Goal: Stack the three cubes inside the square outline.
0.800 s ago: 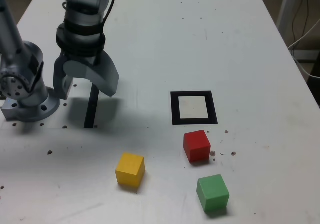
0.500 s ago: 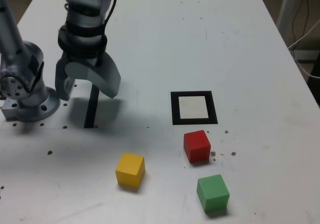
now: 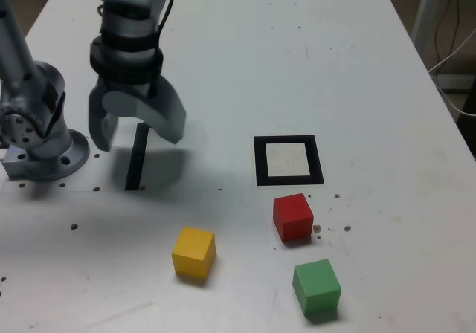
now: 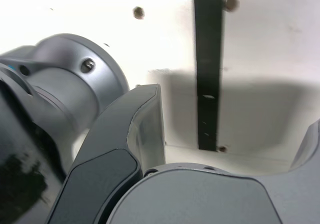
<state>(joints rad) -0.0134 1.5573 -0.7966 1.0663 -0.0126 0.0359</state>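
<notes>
At the exterior view's left, the arm's base is cut off by the frame. Next, the gripper hangs above the table near the black strip — jaws spread, nothing between them; one jaw runs out of the wrist view. Then the yellow cube, the square outline with bare table beyond it, the red cube just beside its near edge, and the green cube — all three outside it.
</notes>
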